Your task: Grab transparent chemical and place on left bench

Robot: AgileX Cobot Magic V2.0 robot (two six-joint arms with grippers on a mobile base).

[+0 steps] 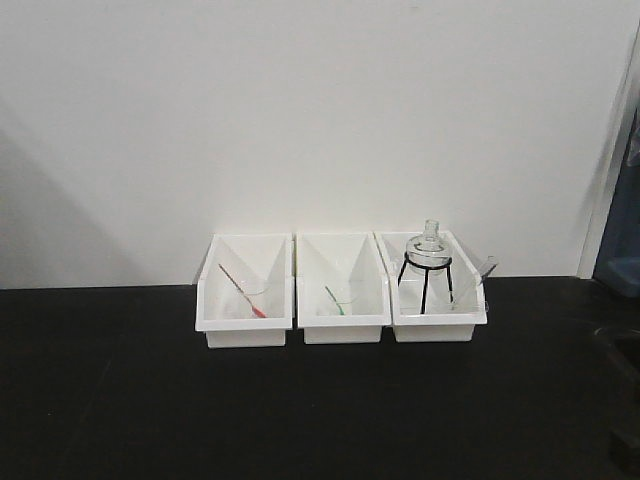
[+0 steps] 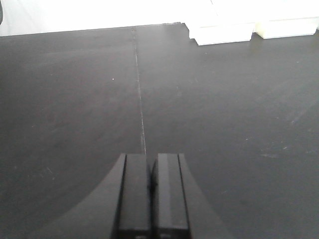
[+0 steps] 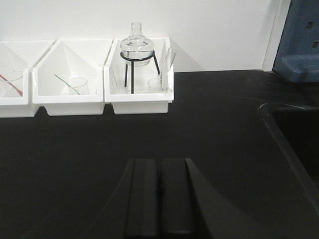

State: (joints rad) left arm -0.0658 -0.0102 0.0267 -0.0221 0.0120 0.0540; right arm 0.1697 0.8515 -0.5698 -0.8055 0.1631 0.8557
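Your right pincer [image 3: 159,196] sits closed above the dark surface [image 3: 209,129]; the clear flask [image 3: 136,44] rests on its tripod [image 3: 140,69] in the rightmost bin [image 3: 139,102].

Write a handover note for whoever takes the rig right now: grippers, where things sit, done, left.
Left gripper: shut, empty, over bare bench.
Right gripper: shut, empty, short of the bins.
Clear flask: on a black tripod stand in the right bin; test tube leaning beside it.
Middle bin and left bin: a small beaker each.
Done: nothing.
Left: grab the flask, place it on the left bench.

Three white bins [image 1: 343,325]; black tripod [image 1: 427,277]
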